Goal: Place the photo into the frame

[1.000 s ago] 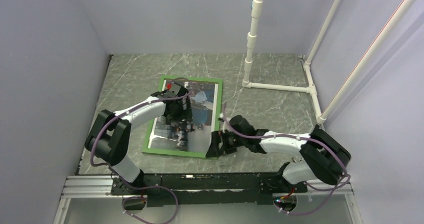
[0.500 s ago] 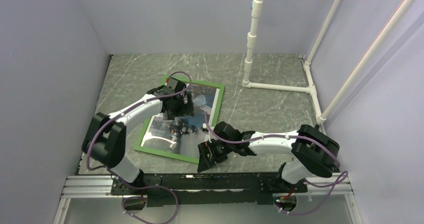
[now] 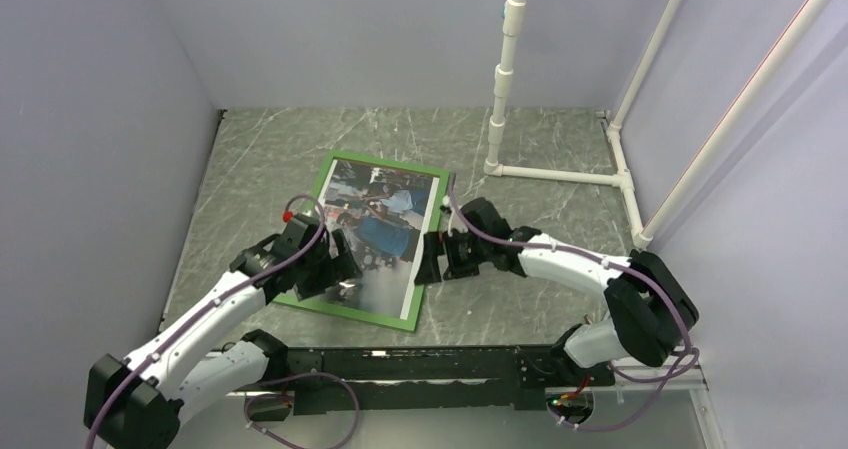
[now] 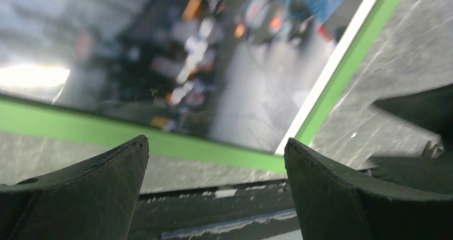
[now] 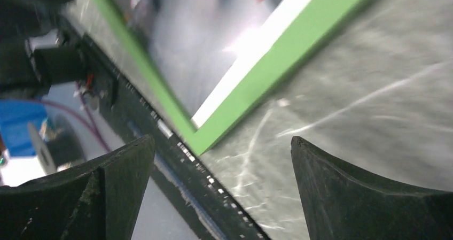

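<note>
The frame lies flat on the marbled table, green face up. The photo, a colour street scene, lies inside its rails. A white strip of the print shows along the right rail. My left gripper hovers open over the frame's near-left part, holding nothing. In the left wrist view the photo and the green rail lie beyond the open gripper. My right gripper stands open just beside the right rail. In its wrist view the frame's near corner sits between the fingers of the empty gripper.
A white pipe stand rises at the back right, with its foot pipe running along the table. A black and silver mounting rail runs along the near edge. Grey walls close in the left, back and right sides.
The left arm pulled back from over the photo's middle to the frame's near-left part. The right gripper moved from the near-right corner up along the right rail. The frame turned slightly.
</note>
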Available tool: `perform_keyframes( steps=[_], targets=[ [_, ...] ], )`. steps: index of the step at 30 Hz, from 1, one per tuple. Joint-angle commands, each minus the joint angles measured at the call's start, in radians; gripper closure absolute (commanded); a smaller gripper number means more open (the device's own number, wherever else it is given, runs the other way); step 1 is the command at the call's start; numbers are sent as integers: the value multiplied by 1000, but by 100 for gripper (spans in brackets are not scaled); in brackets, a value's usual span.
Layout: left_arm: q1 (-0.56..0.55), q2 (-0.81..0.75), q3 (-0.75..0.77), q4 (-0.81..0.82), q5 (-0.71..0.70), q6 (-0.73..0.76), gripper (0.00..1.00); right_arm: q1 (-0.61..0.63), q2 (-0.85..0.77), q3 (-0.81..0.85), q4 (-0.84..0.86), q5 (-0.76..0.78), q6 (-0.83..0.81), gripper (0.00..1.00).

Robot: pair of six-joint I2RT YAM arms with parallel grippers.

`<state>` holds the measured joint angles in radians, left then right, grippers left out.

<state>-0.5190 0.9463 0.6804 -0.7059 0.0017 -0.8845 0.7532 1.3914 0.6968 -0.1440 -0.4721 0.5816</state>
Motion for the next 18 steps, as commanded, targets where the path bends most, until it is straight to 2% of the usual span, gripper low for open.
perform_keyframes(
  steps=[1, 4, 9, 14, 18],
  targets=[
    [-33, -111, -63, -126, 1, -140, 1, -93, 45, 156, -136, 95, -136, 0],
    [-59, -170, -113, -164, -20, -189, 1, -129, 121, 277, -190, 193, -181, 0],
    [-85, -240, -210, -139, -21, -264, 1, -185, 314, 525, -252, 298, -246, 0],
    [-129, -246, -259, -99, -31, -335, 1, -199, 489, 751, -296, 400, -301, 0],
    [-159, -223, -272, -73, -65, -369, 1, -200, 590, 868, -279, 467, -329, 0]
  ],
)
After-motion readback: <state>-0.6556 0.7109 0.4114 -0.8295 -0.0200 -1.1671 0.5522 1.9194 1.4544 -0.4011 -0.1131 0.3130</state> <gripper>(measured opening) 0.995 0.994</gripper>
